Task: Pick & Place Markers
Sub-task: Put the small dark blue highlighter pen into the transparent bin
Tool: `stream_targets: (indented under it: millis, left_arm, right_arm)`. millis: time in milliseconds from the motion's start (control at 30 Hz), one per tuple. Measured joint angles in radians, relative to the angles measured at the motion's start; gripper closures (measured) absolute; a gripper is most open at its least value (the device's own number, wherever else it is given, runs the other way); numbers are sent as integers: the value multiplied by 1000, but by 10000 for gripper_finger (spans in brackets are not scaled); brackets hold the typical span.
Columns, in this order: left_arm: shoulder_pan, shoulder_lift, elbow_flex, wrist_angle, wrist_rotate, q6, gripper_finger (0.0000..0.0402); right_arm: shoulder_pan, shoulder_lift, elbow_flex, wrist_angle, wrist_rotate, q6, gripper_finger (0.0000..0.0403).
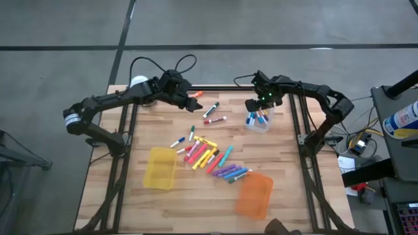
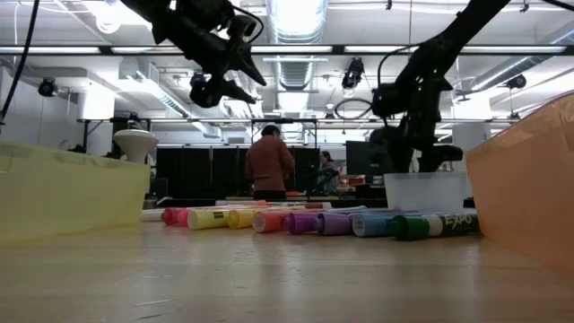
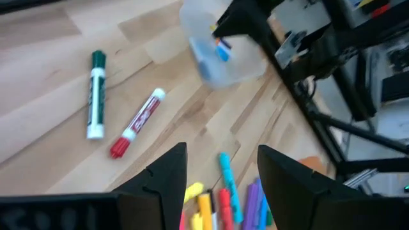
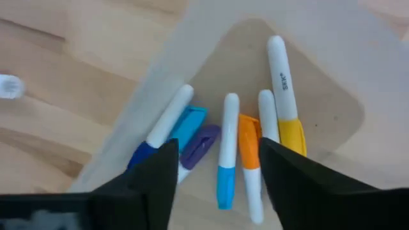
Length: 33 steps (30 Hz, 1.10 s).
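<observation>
The left pincer hangs over the table's far edge with its fingers spread and nothing between them, tilted toward a green-capped white marker and a red-capped white marker that lie apart from the rest near that edge. Toward the left edge sits a translucent yellow plastic bin, with no marker visible in it. Most loose markers lie in a slanted row mid-table, touching one another, waiting to be sorted. A translucent orange plastic bin rests near the front edge. The right pincer hovers just above the clear plastic bin near the right far corner, fingers parted and empty; several markers lie inside the bin beneath it, suggesting a drop-off point.
</observation>
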Motion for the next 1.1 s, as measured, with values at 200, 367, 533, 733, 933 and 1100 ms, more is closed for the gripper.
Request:
stream_targets:
  millis: [200, 367, 533, 733, 933, 1100]
  left_arm:
    - [0, 0, 0, -66, -10, 109, 219]
    - [-4, 2, 0, -140, -12, 143, 219]
    - [-28, 17, 0, -305, -35, 300, 219]
    - [-61, 72, -7, -442, -85, 345, 219]
    - [-90, 141, -85, -407, -99, 347, 219]
    - [-103, 213, -155, -402, -108, 334, 219]
  right_arm:
    - [1, -100, 10, 3, -1, 1, 152]
    - [2, -187, 16, 3, 0, 4, 149]
    - [2, -274, 22, 9, 1, 4, 156]
    - [2, -349, 21, 15, 3, 12, 158]
    - [2, -379, 21, 28, 4, 12, 158]
    - [2, -381, 21, 35, 4, 13, 158]
